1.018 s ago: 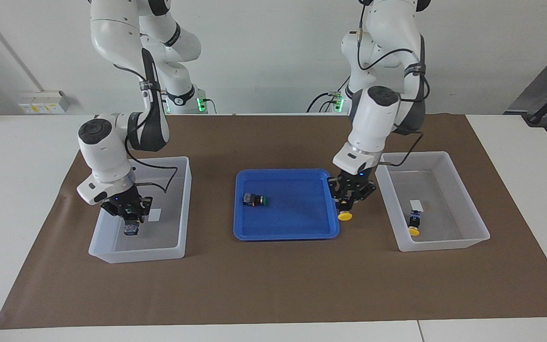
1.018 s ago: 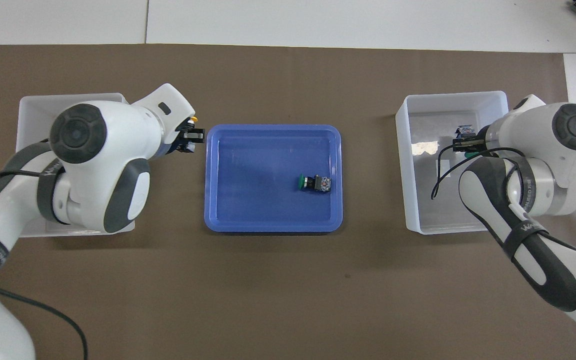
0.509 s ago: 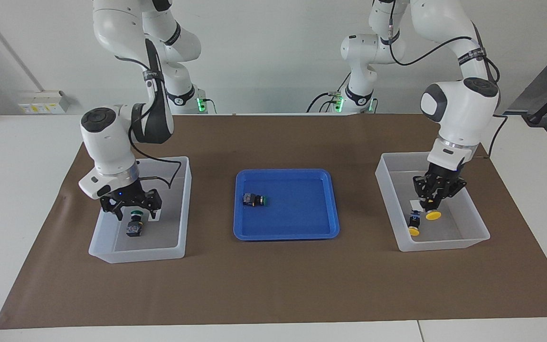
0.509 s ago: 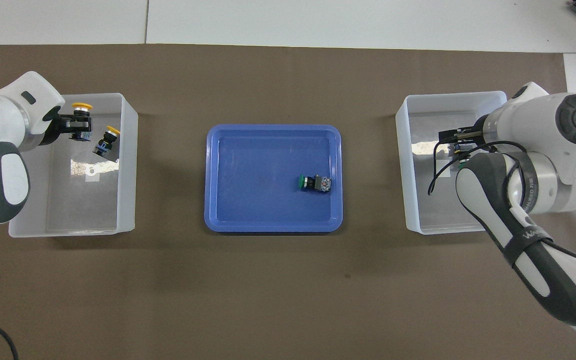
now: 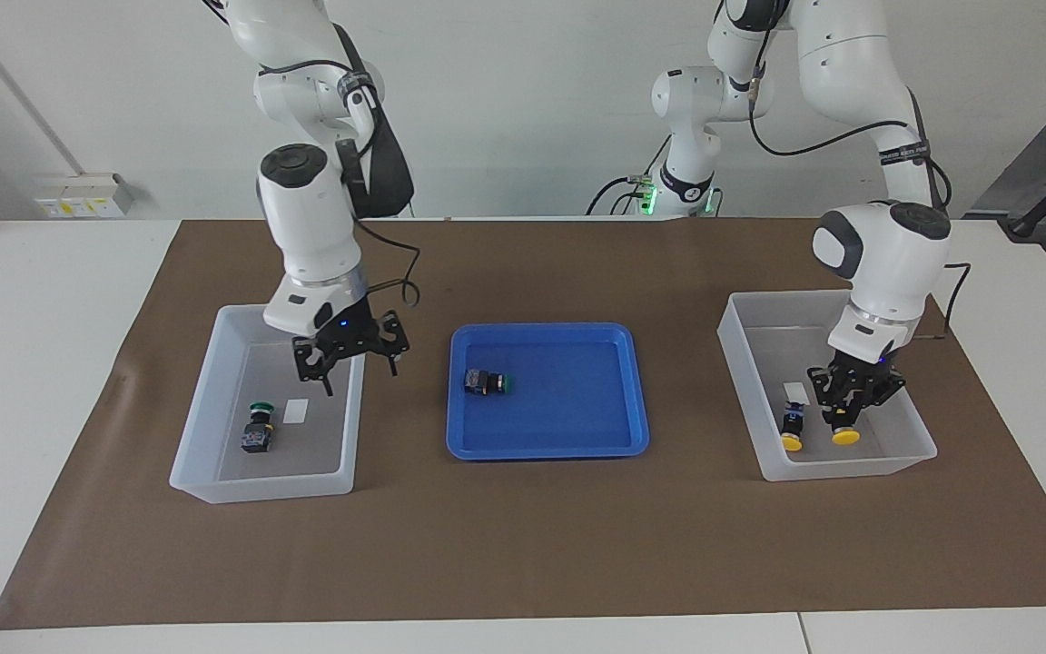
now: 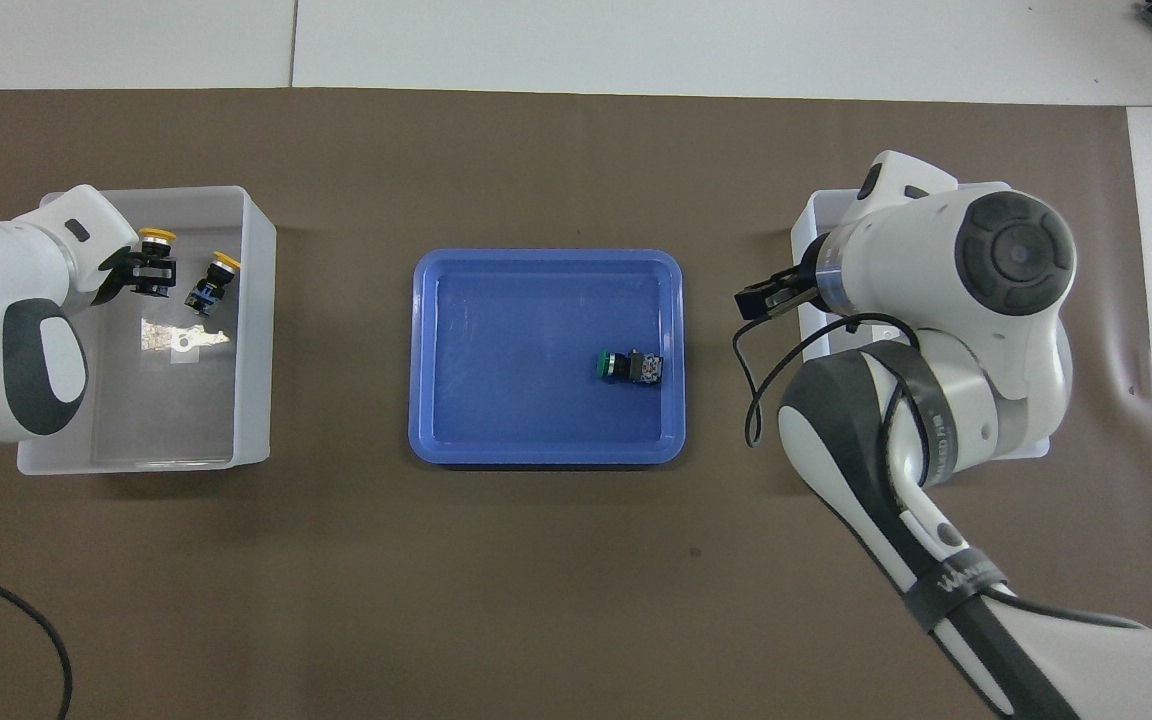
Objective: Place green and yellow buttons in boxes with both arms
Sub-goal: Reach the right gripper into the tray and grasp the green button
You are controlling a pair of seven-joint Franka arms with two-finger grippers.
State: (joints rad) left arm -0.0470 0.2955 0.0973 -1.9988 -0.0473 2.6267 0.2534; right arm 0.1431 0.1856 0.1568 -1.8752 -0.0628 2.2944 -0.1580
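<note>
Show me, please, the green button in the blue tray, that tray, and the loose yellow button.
green button (image 5: 487,382), facing view, on its black body.
blue tray (image 5: 577,436), facing view, on its bare floor.
loose yellow button (image 6: 208,285), overhead view, on its body.

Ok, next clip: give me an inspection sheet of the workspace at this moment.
Surface: brown mat on a white table.
Job's things: one green button in the box at the right arm's end; another green one in the blue tray; a yellow button in the other box.
Clutter: nothing seen.
Grippers: left claw shut on a second yellow button low in that box; right claw open, over its box's tray-side wall.
Cables: black leads on both arms.
Surroundings: white wall.
</note>
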